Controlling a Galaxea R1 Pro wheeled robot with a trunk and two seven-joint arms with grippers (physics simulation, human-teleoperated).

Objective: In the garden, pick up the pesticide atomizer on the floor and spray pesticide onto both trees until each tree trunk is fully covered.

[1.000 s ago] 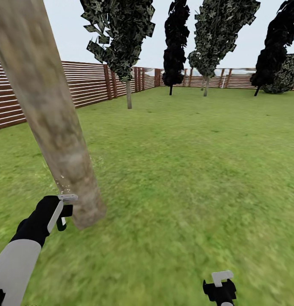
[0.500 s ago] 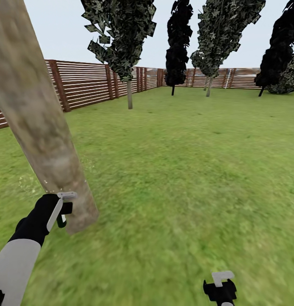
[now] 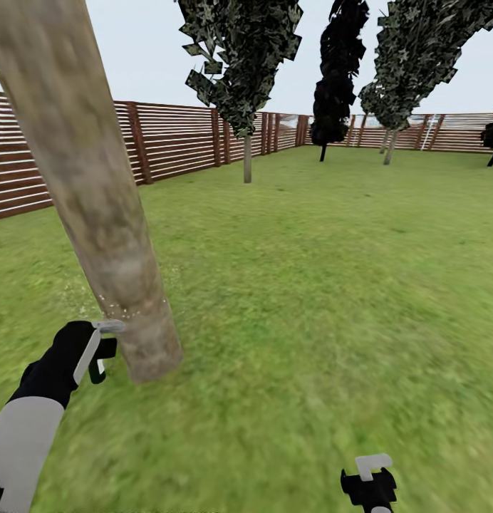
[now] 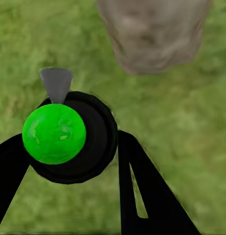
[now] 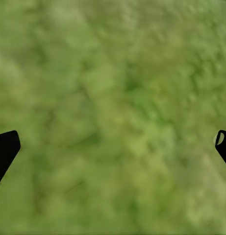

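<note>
Gripping the pesticide atomizer [image 4: 68, 142] in our left gripper [image 3: 97, 353], we hold it just beside the tree trunk [image 3: 97, 199] at ten o'clock, whitish pesticide [image 3: 125, 310] specks dotting the bark. Our right gripper [image 5: 113, 144] hangs spread wide over the lawn [image 3: 332, 285].

From my head camera, the near tree trunk [image 3: 97, 192] leans up at ten o'clock, with my left gripper [image 3: 98, 350] just beside its base. A second tree [image 3: 245, 85] stands at twelve, before the fence [image 3: 175, 139]. My right gripper [image 3: 371, 479] hangs at five, over the lawn [image 3: 332, 285].
</note>
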